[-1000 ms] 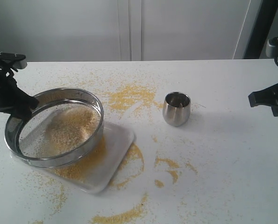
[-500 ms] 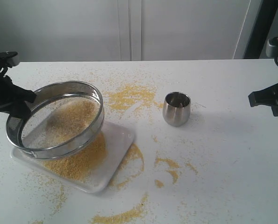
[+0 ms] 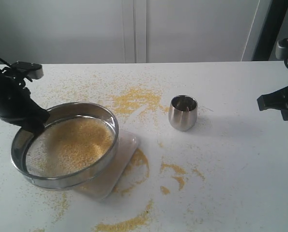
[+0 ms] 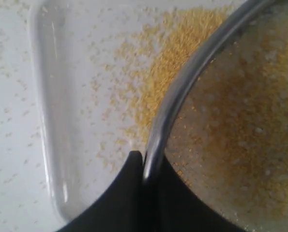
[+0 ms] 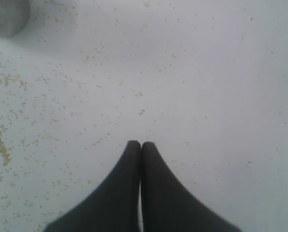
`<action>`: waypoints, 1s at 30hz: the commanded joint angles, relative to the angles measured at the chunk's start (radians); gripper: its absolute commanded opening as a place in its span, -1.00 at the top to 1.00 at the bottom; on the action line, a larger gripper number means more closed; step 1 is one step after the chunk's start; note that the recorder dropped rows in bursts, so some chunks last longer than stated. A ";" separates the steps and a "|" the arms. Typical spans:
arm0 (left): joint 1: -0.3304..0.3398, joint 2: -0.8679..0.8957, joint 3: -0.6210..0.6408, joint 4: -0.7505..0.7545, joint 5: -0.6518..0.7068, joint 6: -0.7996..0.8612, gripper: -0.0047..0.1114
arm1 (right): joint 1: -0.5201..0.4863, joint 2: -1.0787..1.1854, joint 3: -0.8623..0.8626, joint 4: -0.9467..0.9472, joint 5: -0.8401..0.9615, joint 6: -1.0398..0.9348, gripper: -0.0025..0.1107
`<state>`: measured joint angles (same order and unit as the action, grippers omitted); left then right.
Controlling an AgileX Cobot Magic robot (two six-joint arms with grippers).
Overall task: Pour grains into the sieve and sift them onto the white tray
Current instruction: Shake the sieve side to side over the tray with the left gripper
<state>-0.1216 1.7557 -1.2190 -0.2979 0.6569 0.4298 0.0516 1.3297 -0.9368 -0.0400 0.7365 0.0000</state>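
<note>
Steel sieve (image 3: 66, 145) blankets nearly the whole white tray (image 3: 128, 143): only one corner peeks out on its right, and the sifted pile underneath is hidden in the exterior view. The left gripper (image 4: 144, 162) is pinched tight on the sieve's rim, one finger inside, one outside. Grains (image 3: 73, 142) lie spread across the mesh. The right gripper (image 5: 141, 145), half cut off at the exterior view's edge, hangs over the speckled tabletop (image 3: 231, 169), jaws pressed together, holding nothing. Against half a second ago, the sieve has swung rightward and levelled out; the cup (image 3: 183, 112) hasn't budged.
</note>
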 commanded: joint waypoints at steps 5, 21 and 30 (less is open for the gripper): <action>-0.002 -0.010 0.001 -0.115 -0.038 0.056 0.92 | -0.002 -0.007 0.002 -0.002 -0.009 0.000 0.96; -0.014 -0.010 0.013 -0.119 -0.035 0.220 0.92 | -0.002 -0.007 0.002 -0.002 -0.009 0.000 0.96; 0.001 -0.010 0.013 -0.163 -0.023 0.218 0.92 | -0.002 -0.007 0.002 -0.002 -0.009 0.000 0.96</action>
<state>-0.0838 1.7557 -1.2022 -0.3862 0.5155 0.5076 0.0516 1.3297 -0.9368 -0.0381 0.7365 0.0000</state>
